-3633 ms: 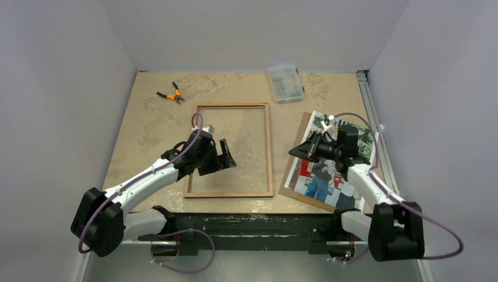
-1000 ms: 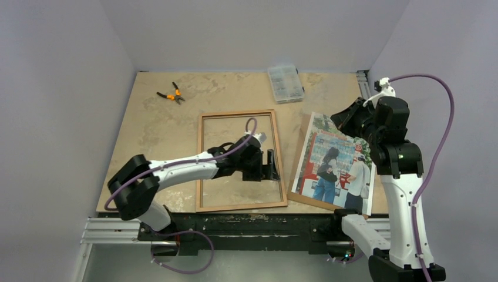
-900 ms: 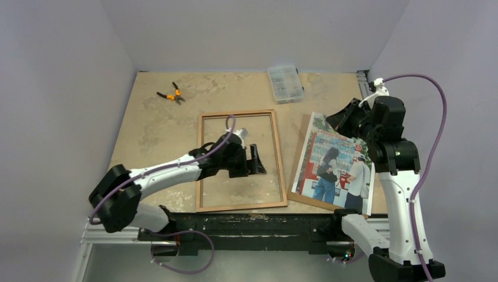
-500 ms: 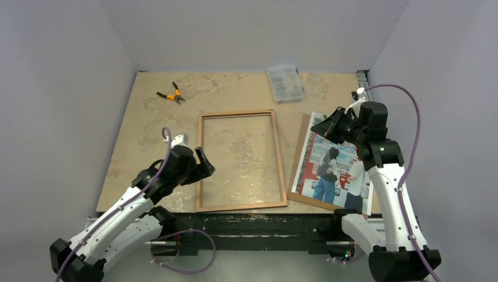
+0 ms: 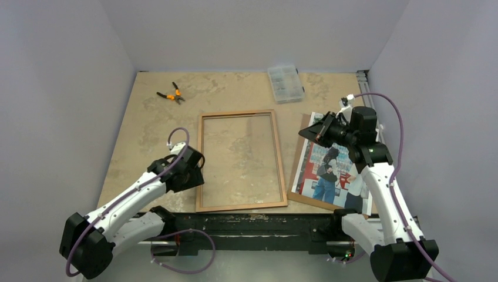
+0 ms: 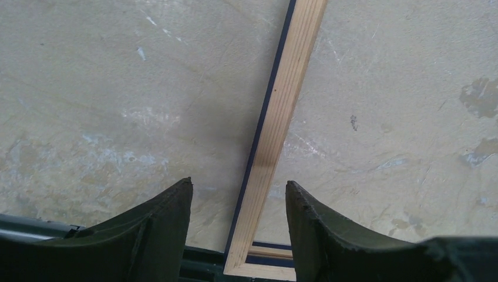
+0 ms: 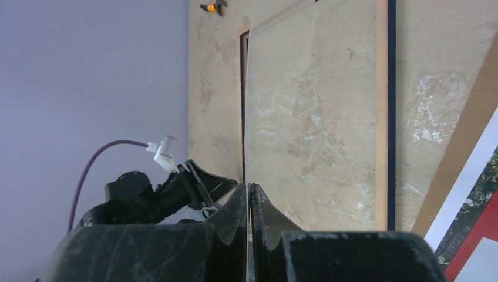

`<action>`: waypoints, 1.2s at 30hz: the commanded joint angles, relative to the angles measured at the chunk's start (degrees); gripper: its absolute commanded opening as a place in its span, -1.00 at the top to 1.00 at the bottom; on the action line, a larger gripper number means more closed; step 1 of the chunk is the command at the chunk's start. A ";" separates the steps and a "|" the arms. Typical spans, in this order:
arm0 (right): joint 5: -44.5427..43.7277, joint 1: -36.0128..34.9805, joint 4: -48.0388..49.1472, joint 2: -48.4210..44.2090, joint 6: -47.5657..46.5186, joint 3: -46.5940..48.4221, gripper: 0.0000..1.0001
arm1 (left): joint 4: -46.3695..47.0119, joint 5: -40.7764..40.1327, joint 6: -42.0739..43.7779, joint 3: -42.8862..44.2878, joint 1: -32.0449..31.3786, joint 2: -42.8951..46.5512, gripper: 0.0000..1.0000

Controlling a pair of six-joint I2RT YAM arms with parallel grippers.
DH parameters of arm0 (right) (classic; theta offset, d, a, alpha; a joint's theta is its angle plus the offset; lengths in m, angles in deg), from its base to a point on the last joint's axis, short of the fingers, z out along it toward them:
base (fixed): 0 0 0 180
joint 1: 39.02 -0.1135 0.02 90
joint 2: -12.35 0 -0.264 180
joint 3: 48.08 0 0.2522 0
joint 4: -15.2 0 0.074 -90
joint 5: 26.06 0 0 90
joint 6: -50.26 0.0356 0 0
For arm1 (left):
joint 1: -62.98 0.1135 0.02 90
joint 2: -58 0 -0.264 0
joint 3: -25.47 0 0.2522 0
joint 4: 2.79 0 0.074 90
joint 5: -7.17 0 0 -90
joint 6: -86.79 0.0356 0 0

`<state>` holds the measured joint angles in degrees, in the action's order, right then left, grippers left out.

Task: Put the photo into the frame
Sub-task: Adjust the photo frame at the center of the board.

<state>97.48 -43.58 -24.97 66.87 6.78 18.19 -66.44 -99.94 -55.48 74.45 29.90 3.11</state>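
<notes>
Robotics laboratory test cell. A worn beige tabletop (image 5: 147, 129) was enclosed left, right and far by plain grey panels (image 5: 252, 29). A cabled left arm (image 5: 129, 197) and right arm (image 5: 382, 181) were bolted at its near edge, while pliers (image 5: 170, 94) and a clear parts box (image 5: 285, 83) lay far.

arms (image 5: 126, 200): white links, black joints | cables (image 5: 400, 132): purple | pincer fingers (image 6: 158, 235): black

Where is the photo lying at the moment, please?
In the top view, the photo lies face up on the brown board at the right side of the table, just right of the frame, beneath the right gripper.
</notes>
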 commanded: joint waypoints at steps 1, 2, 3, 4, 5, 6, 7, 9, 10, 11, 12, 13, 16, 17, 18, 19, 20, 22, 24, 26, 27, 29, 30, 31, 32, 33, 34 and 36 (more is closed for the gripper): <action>4.30 -0.20 7.02 -0.58 3.76 -0.66 1.00 | 7.87 4.68 3.45 -1.52 1.36 -3.28 -0.06; 4.37 -0.25 7.05 -0.52 3.80 -0.71 1.00 | 8.72 5.16 3.79 -1.63 1.47 -4.10 -0.01; 4.43 -0.29 7.14 -0.48 3.72 -0.81 1.00 | 9.32 5.30 3.96 -1.72 1.53 -4.87 0.04; 4.35 -0.27 7.05 -0.43 3.57 -0.70 1.00 | 10.04 5.44 4.24 -1.86 1.59 -5.59 0.05; 4.22 -0.24 6.86 -0.39 3.32 -0.55 1.00 | 10.70 5.69 4.54 -1.98 1.74 -6.26 0.06; 4.28 -0.25 6.84 -0.26 3.26 -0.36 1.00 | 11.17 5.82 4.75 -2.00 1.81 -7.14 0.06; 4.30 -0.26 6.84 -0.17 3.15 -0.18 1.00 | 11.86 5.99 5.02 -2.00 1.83 -8.10 0.07; 4.38 -0.24 6.70 0.01 3.05 0.29 1.00 | 13.00 6.41 5.30 -2.09 1.96 -10.12 0.08; 4.43 -0.22 6.68 0.05 3.02 0.52 1.00 | 13.36 6.69 5.32 -1.94 1.92 -11.15 0.12; 4.42 -0.21 6.54 0.08 2.97 0.79 1.00 | 14.07 7.21 5.33 -1.92 1.95 -12.07 0.17; 4.41 -0.26 6.50 0.09 2.92 0.95 1.00 | 15.34 7.98 5.48 -2.10 1.89 -12.84 0.21; 4.59 -0.27 6.67 0.08 2.88 1.01 1.00 | 16.62 8.68 5.63 -2.25 1.96 -13.72 0.23; 4.78 -0.27 6.99 -0.47 2.85 1.19 1.00 | 18.57 9.18 6.36 -1.42 1.95 -16.37 0.32; 4.78 -0.20 6.98 -0.61 2.75 1.19 1.00 | 18.60 9.24 6.95 -0.86 1.84 -17.26 0.38; 4.63 -0.20 6.91 -0.78 2.67 1.19 1.00 | 18.64 9.43 7.32 -0.26 1.84 -18.13 0.42; 4.61 -0.21 6.84 -0.95 2.55 1.19 1.00 | 18.74 9.57 7.55 0.17 1.80 -18.75 0.45; 4.61 -0.28 6.84 -0.99 2.52 1.21 1.00 | 19.18 9.81 7.76 0.41 1.79 -19.21 0.46; 4.52 -0.27 6.74 -0.95 2.45 1.18 1.00 | 20.40 10.52 8.17 0.55 1.80 -19.74 0.49; 4.51 -0.26 6.75 -0.87 2.45 1.20 1.00 | 21.23 11.15 7.89 0.47 1.71 -20.09 0.53; 4.42 -0.26 6.74 -0.89 2.35 1.21 1.00 | 22.12 12.19 7.65 0.31 1.70 -20.37 0.59; 4.41 -0.28 6.78 -0.91 2.36 1.19 1.00 | 22.38 12.68 7.48 0.22 1.56 -20.40 0.60; 4.33 -0.26 6.75 -0.99 2.32 1.19 1.00 | 22.64 12.75 7.44 0.11 1.13 -20.06 0.61; 4.30 -0.23 6.73 -1.05 2.30 1.12 1.00 | 22.73 12.71 7.45 0.03 1.04 -19.65 0.60; 4.29 -0.25 6.79 -1.16 2.36 1.04 1.00 | 22.73 12.67 7.57 0.05 0.88 -19.33 0.58; 4.28 -0.23 6.84 -1.24 2.35 0.94 1.00 | 22.73 12.56 7.54 -0.14 0.80 -18.64 0.50; 4.32 -0.22 6.86 -1.32 2.32 0.80 1.00 | 22.73 12.61 7.49 -0.34 0.82 -17.79 0.40; 4.38 -0.24 6.86 -1.41 2.31 0.77 1.00 | 22.57 12.62 7.34 -0.45 0.80 -16.89 0.30; 4.46 -0.22 7.02 -1.60 2.26 0.59 1.00 | 21.47 12.51 7.25 -0.54 0.80 -13.58 0.05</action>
<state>100.12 -43.58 -21.19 67.00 9.10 17.62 -45.57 -88.96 -48.01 75.04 31.23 -14.75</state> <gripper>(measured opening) 0.003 0.381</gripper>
